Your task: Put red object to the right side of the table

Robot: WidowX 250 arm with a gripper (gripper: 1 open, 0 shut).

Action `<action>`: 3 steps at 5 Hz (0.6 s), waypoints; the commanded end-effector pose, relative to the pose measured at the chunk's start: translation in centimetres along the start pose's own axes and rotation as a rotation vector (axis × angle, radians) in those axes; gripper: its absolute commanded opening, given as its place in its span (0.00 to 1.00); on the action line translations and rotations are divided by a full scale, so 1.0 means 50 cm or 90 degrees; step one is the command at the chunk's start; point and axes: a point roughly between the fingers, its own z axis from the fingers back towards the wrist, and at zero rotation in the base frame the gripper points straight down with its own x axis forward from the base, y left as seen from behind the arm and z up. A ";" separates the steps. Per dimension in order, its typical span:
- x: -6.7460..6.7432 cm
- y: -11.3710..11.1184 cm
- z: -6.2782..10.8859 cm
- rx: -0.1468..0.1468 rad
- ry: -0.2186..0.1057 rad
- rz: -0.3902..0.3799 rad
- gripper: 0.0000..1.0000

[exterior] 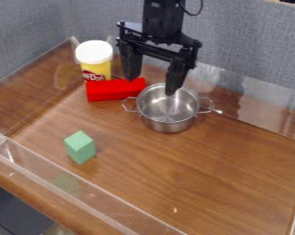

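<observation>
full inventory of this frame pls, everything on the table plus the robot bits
red block: 1, bright red, back of the table, lying left of the pot and in front of the tub
tub: 1, yellow with white lid and red label, back left, behind the block
pot: 1, shiny steel with two side handles, back centre
cube: 1, green, front left, on its own
table: 1, reddish-brown wood grain, clear walls around the edge
gripper: 1, black, pointing down above the pot and block, jaws open, holding nothing

Glossy wood table (223,174), shiny steel pot (169,112)
</observation>
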 end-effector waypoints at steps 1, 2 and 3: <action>0.001 0.011 -0.017 0.005 0.013 -0.048 1.00; 0.007 0.042 -0.032 0.013 0.030 -0.132 1.00; 0.009 0.086 -0.040 0.019 0.041 -0.215 1.00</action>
